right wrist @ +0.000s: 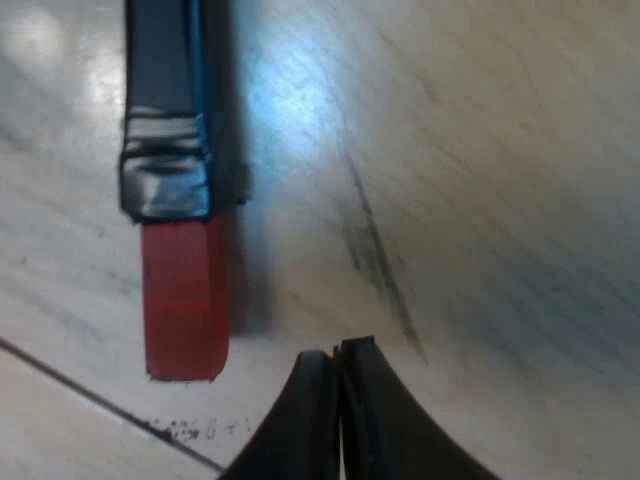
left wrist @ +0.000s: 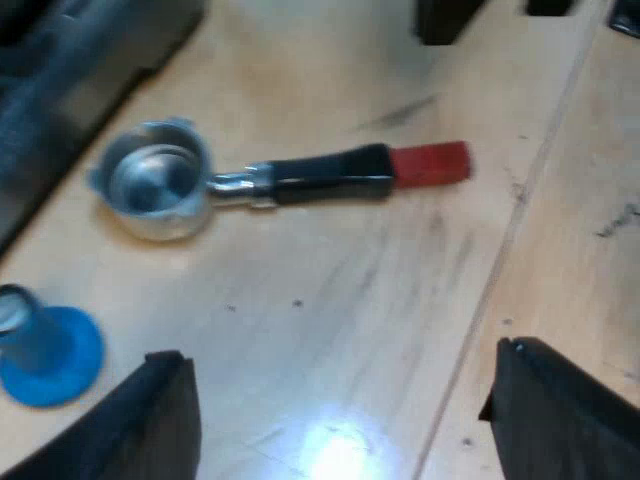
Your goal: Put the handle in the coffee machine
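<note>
Left jaws gape wide, empty, over the surface (left wrist: 350, 300) near the holder (left wrist: 300, 178). Right jaws pressed together, empty, just beside its red end (right wrist: 185, 300).

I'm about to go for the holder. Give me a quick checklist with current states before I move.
1. Pickup: the holder lies loose on the table, basket mouth up, nothing on it: ok.
2. Opening: the left tool is open, above the table, short of the handle: ok.
3. Grasp: the right tool is shut, beside the red end and not around it: not ok.
4. Clearance: the tamper stands apart from the holder: ok.
5. Basket contents: none.
</note>
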